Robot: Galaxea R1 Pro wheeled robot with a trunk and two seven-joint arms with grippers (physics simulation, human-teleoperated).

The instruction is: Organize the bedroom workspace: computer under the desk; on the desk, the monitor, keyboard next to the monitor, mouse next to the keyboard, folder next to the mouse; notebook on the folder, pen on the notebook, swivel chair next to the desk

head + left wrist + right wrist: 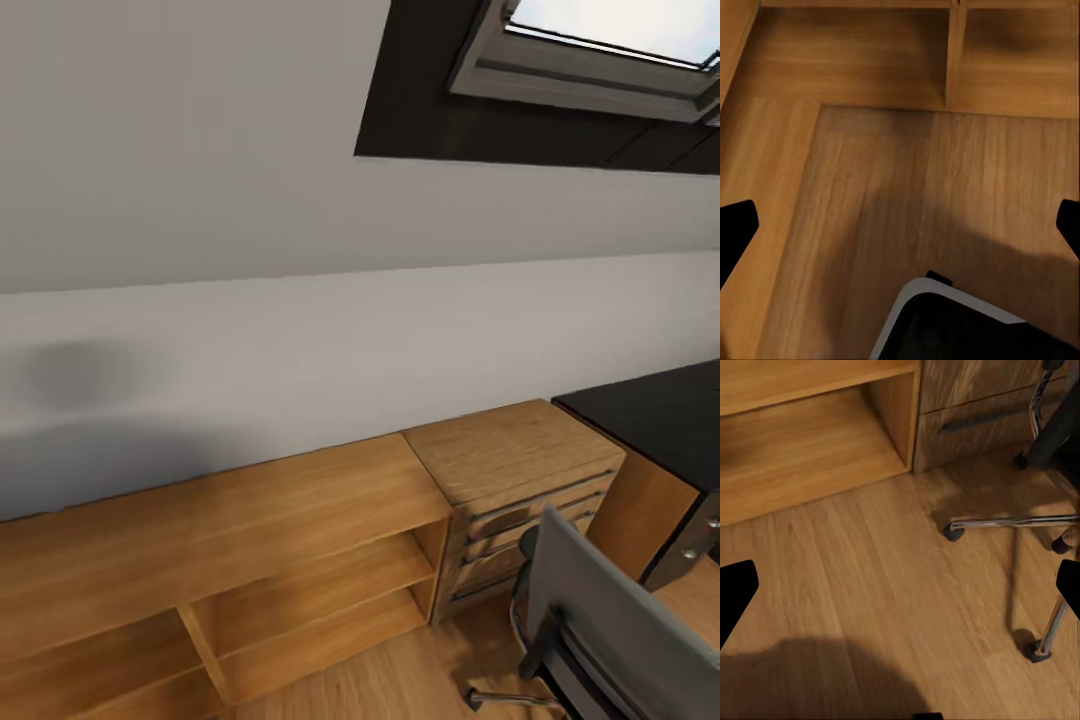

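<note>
The swivel chair (610, 620) stands at the lower right of the head view, its grey backrest turned toward me and hiding the seat. Its chrome legs and casters (1012, 521) spread over the wood floor in the right wrist view. Behind it, at the right edge, is a corner of the black desk (660, 410), with a wooden-sided, dark-fronted cabinet (692, 545) partly visible under it. My left gripper (900, 229) hangs open over bare floor. My right gripper (900, 592) is also open and hovers above the floor a little short of the chair legs.
A low wooden open shelf (250, 560) runs along the white wall. A wooden drawer unit (520, 490) stands between the shelf and the desk. A skylight (600, 50) is at the upper right. My own base (967, 330) shows over the floor.
</note>
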